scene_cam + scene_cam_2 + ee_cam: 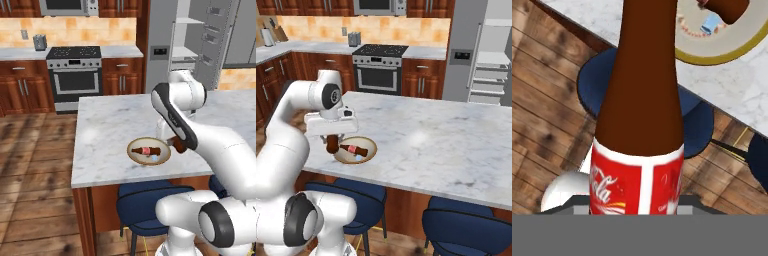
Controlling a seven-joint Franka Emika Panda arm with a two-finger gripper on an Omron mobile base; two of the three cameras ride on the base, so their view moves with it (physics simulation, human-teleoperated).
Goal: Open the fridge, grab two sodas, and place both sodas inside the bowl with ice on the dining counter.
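My gripper is shut on a dark brown soda with a red label. It holds the bottle just off the right rim of the tan bowl with ice, above the near edge of the dining counter. In the right base view the gripper and its soda hang at the left rim of the bowl. Another soda lies on its side inside the bowl. In the hand view the held soda rises up the middle and the bowl sits at the top right. The fridge stands open behind the counter.
Blue stools stand under the counter's near edge, right below my hand. A steel oven and reddish wood cabinets line the back wall. Wood floor lies to the left of the counter.
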